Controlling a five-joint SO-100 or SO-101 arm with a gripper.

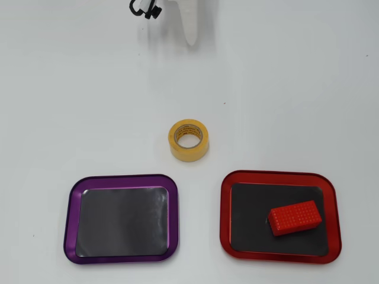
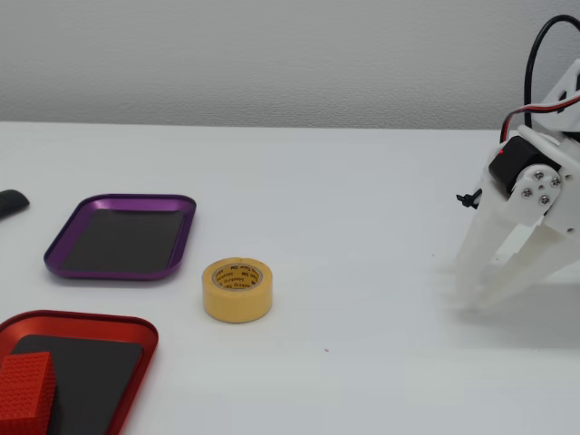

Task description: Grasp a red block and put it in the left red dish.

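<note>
The red block (image 1: pixel 294 218) lies inside the red-rimmed dish (image 1: pixel 226 220), on the right part of its black base, at the lower right of the overhead view. In the fixed view the block (image 2: pixel 25 390) and the dish (image 2: pixel 136 324) are at the lower left. My white gripper (image 2: pixel 468 294) is far from them at the right, its fingers pointing down close to the table with the tips nearly together and nothing between them. In the overhead view the gripper (image 1: pixel 191 39) shows at the top edge.
A yellow tape roll (image 1: pixel 189 152) stands mid-table between the gripper and the trays, and it also shows in the fixed view (image 2: pixel 237 299). A purple-rimmed tray (image 1: pixel 70 220) with nothing in it lies beside the red dish (image 2: pixel 118 199). A dark object (image 2: pixel 9 202) sits at the left edge.
</note>
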